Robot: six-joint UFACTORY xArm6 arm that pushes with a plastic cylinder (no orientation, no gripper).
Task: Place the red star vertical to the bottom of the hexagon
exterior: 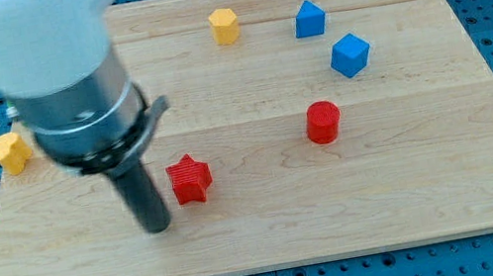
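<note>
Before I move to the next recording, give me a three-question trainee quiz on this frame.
1. True or false: my tip sits at the view's left of the red star.
2. Which block is nearest the view's top? A) yellow hexagon B) red cylinder C) yellow block
3. How many blue blocks are on the board?

Key: 1 true; 2 A; 3 two.
</note>
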